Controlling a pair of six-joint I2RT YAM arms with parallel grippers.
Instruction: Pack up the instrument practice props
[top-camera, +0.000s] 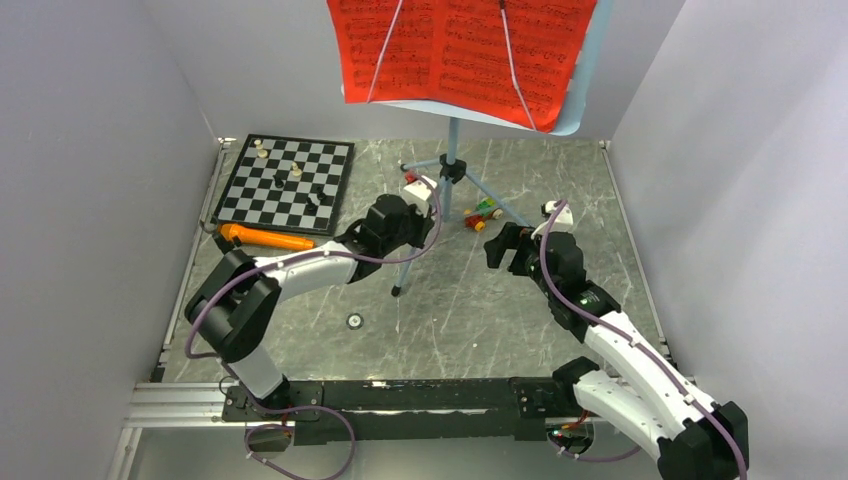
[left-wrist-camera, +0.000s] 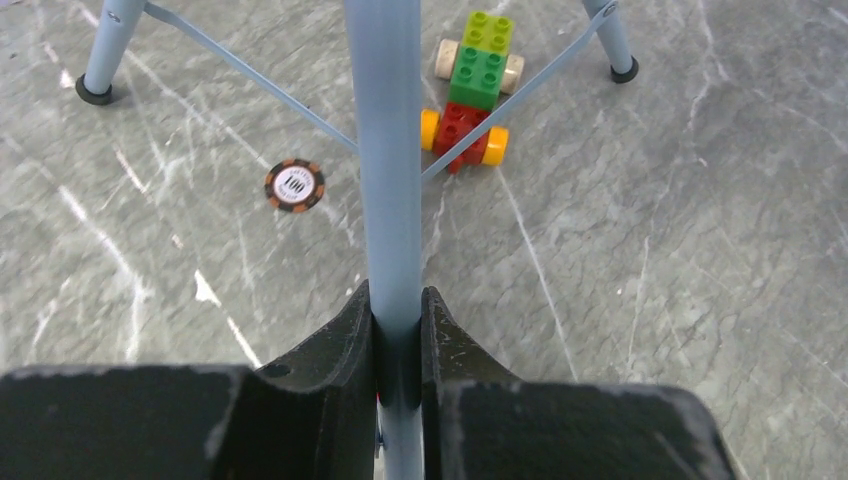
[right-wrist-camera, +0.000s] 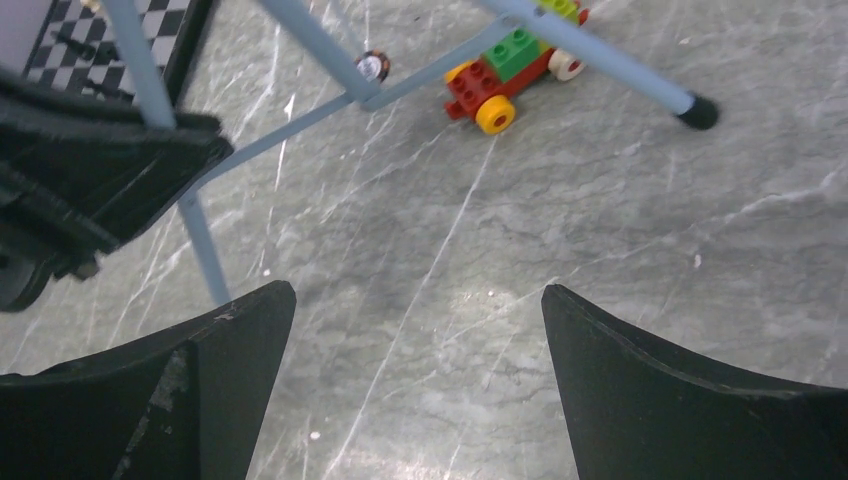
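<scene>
Top view: the step in hand looks like packing the music stand (top-camera: 452, 150). It stands upright at mid-bench with the red sheet-music pages (top-camera: 450, 50) on its tray. The left gripper (top-camera: 415, 232) is at the near tripod leg (top-camera: 405, 275), with its arm stretched low across the bench (top-camera: 450, 320). The right gripper (top-camera: 497, 247) hovers just right of the tripod, arm bent and wrist turned toward the legs. The orange microphone (top-camera: 268, 238) lies flat beside the chessboard (top-camera: 290, 180), untouched. The toy car (top-camera: 482, 212) sits among the tripod legs.

Left wrist view: the jaws are clamped on the light-blue tube, which runs straight up between them. A poker chip (left-wrist-camera: 294, 185) and the toy car lie on the bench beyond.

Right wrist view: the jaws are spread wide with nothing between them, only bare bench. The legs and braces are ahead, apart from the fingers (right-wrist-camera: 200, 390).

Judgement: the next move likely needs the right arm to steady or fold the stand while the left holds it. There is a tip risk, as the stand is top-heavy with the pages held on the tray by its two arms.
</scene>
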